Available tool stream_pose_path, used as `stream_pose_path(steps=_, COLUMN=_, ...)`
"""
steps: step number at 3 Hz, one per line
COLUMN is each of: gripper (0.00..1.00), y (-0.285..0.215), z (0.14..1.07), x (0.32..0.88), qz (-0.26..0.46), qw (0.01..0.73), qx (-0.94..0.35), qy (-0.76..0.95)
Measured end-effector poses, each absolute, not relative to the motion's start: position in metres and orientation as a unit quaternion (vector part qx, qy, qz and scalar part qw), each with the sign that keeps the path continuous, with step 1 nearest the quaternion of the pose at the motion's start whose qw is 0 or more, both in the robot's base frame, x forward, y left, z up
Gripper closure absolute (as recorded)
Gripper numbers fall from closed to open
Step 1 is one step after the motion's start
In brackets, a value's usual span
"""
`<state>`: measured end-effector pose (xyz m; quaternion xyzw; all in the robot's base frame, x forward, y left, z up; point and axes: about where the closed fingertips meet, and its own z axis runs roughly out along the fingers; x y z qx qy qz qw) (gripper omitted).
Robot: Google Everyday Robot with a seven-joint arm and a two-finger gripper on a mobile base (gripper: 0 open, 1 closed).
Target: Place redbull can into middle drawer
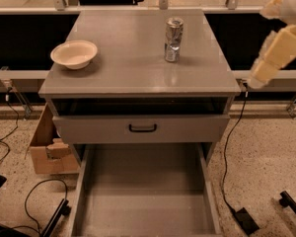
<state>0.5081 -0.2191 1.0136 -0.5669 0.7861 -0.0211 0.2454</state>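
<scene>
Cream-coloured claw (266,63) hangs off the right side of the grey worktop (128,58), and it is wide open. Well to its left, the redbull can (173,39) stands upright on the worktop. Lower and to its left, the middle drawer (143,196) is pulled out.

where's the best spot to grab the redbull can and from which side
Grip the redbull can mid-body, across its round sides: it stands upright, slim and tall, on the cabinet top. Come from the right side of the view, where the pincer hangs beyond the cabinet's edge.
</scene>
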Motion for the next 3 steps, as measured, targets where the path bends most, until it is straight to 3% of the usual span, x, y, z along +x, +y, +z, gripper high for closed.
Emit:
stream_pose_path(steps=1, gripper=0.00, y=-0.220, z=1.021, x=0.559, qz=0.012, qw=0.329, qx=-0.519, qy=0.789)
stream_pose_path(steps=3, gripper=0.00, y=-0.173, z=0.991, x=0.649, qz=0.123, qw=0.482, qx=-0.466, qy=0.732)
